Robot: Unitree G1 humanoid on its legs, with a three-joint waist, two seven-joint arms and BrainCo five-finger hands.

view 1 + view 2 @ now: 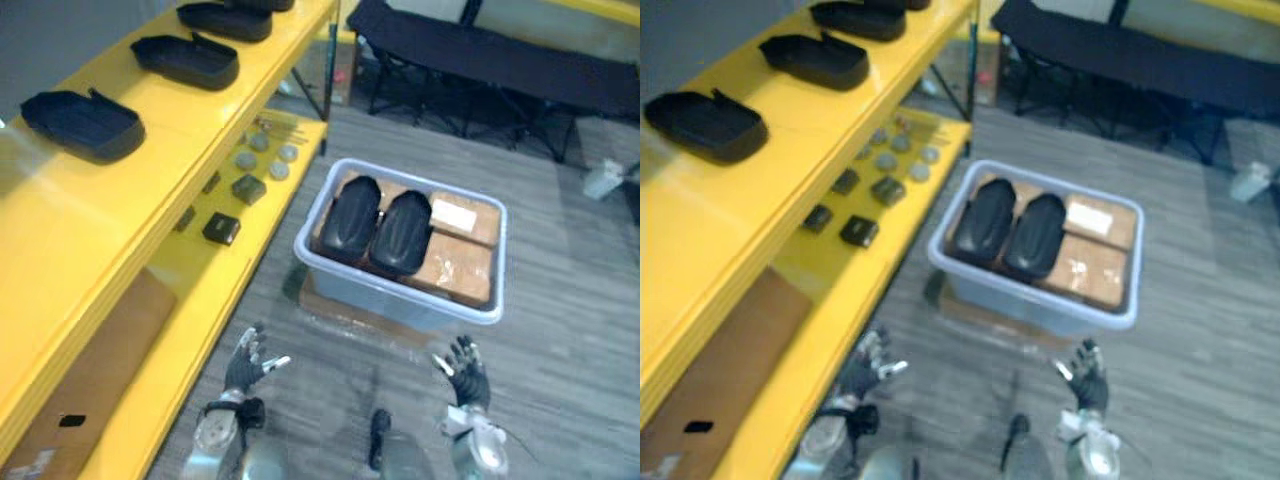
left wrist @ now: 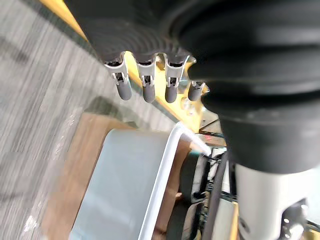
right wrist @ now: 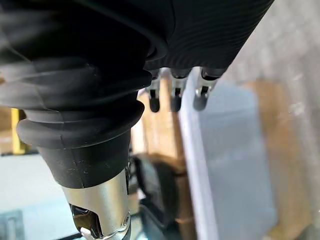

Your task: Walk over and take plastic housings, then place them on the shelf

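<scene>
My left hand sits left of centre at the bottom of the head view, fingers spread and relaxed, holding nothing. My right hand is right of centre at the bottom, likewise spread wide with an empty palm. Both hang over the grey plank floor, well apart from each other and short of the grey bin in the middle of the frame. Two black plastic housings lie side by side in the bin's left half, curved backs up, and brown cardboard boxes fill its right half. The bin stands on a cardboard box. The yellow shelf runs along the left side of the frame. On its top board other housings rest open side up, in a row running toward the upper edge, apart from one another. Small dark and grey parts lie scattered on the lower board. A black folding cot stands across the upper right. In each wrist view my fingers are straight, with the bin's pale rim past them.
</scene>
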